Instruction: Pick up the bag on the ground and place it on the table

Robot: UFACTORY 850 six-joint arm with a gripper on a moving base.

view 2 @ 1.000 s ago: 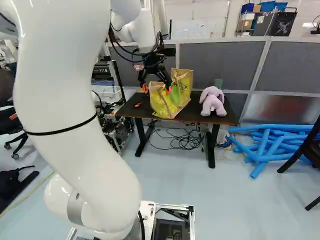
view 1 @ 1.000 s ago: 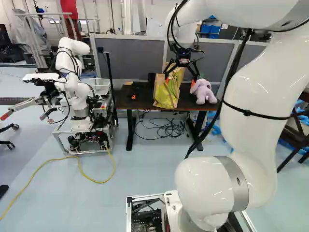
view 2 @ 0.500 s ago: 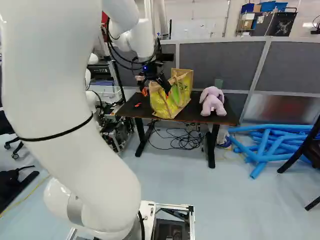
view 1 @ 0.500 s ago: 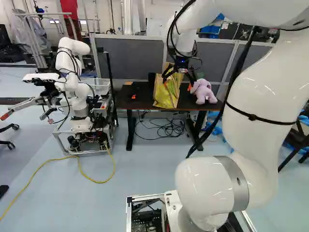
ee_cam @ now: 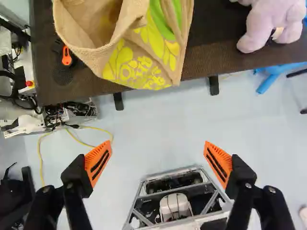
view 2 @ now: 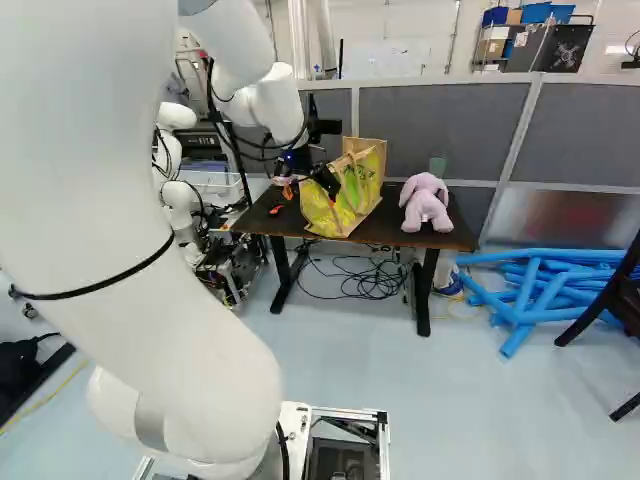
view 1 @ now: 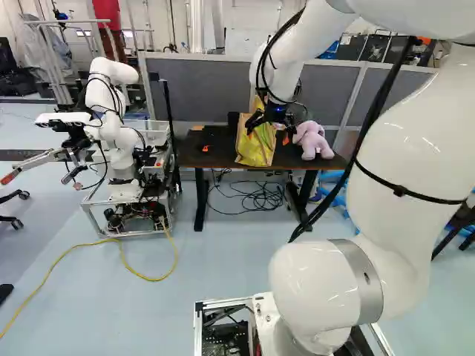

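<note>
Black two-fingered hand (view 1: 268, 132) is hanging with its fingers apart. Yellow-and-tan woven bag (ee_cam: 139, 60) is standing on the dark brown bench (ee_cam: 211, 62), ahead of the hand. Lilac plush toy (view 2: 425, 205) is sitting near the bag; blue tubes (view 2: 535, 300) are lying on the floor.

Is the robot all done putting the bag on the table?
It looks almost done. The bag is already sitting on the table. Nothing is in hand: the gripper is open, with no bag between its fingers. Probably all that's left is moving away, because the gripper is near the bag.
</note>
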